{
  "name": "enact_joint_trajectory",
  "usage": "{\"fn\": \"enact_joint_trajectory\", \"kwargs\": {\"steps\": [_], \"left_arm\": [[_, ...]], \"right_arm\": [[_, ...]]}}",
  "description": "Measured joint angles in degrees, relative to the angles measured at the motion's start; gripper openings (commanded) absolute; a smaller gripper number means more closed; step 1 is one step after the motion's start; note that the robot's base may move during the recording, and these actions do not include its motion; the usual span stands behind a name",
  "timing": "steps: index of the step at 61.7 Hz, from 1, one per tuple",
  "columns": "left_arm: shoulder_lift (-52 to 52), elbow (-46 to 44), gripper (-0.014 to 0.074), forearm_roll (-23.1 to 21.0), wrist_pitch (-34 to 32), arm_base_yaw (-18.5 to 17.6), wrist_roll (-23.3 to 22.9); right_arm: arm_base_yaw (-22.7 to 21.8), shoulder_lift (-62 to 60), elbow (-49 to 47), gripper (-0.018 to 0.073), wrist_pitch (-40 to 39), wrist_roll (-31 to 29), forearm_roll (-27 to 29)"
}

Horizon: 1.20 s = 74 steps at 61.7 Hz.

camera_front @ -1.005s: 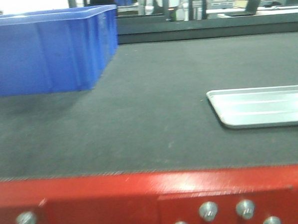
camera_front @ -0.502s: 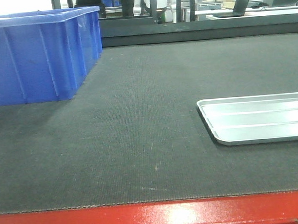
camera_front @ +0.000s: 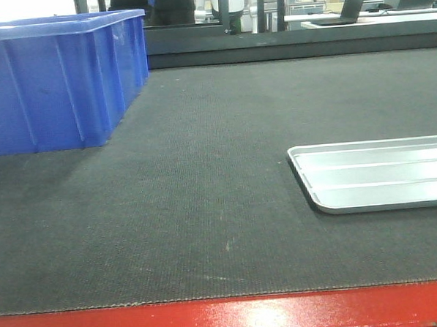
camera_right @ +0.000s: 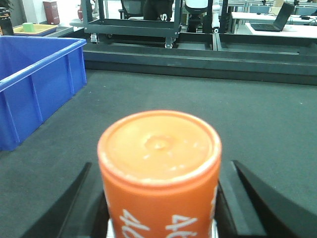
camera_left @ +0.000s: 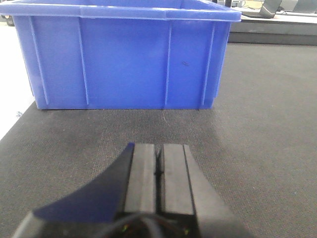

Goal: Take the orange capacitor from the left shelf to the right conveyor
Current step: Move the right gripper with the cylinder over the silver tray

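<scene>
The orange capacitor (camera_right: 159, 168), with white "46.." digits on its side, stands upright between the jaws of my right gripper (camera_right: 161, 210), which is shut on it above the right conveyor (camera_right: 247, 129). In the front view the conveyor's dark grey belt (camera_front: 204, 171) runs back from its red front edge (camera_front: 248, 317). My left gripper (camera_left: 158, 148) is shut with nothing in it, low over the belt, facing a blue bin (camera_left: 124, 59). The left shelf is out of view. Neither gripper shows in the front view.
The blue plastic bin (camera_front: 53, 77) stands on the belt at the left, and also shows in the right wrist view (camera_right: 29, 84). A shallow silver tray (camera_front: 380, 173) lies at the right. A dark frame (camera_right: 133, 27) and desks with laptops stand beyond the belt's far edge.
The front view has shifted: the red edge sank to the bottom of the frame, its bolts left view, and the bin and tray slid left. It is nearly still over the last half second.
</scene>
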Motion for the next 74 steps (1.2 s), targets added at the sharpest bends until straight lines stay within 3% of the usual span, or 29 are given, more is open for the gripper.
{"fn": "enact_joint_trajectory", "kwargs": {"steps": [21,33,56,74], "left_arm": [[0.00,0.00,-0.0127,0.00,0.00,0.00,0.00],[0.00,0.00,-0.0127,0.00,0.00,0.00,0.00],[0.00,0.00,-0.0127,0.00,0.00,0.00,0.00],[0.00,0.00,-0.0127,0.00,0.00,0.00,0.00]], "right_arm": [[0.00,0.13,0.00,0.0121,-0.17,0.00,0.00],[0.00,7.25,0.00,0.0121,-6.10,0.00,0.00],[0.00,32.67,1.14,0.0121,-26.22,0.00,0.00],[0.00,43.49,14.23,0.0121,-49.31,0.00,0.00]]}}
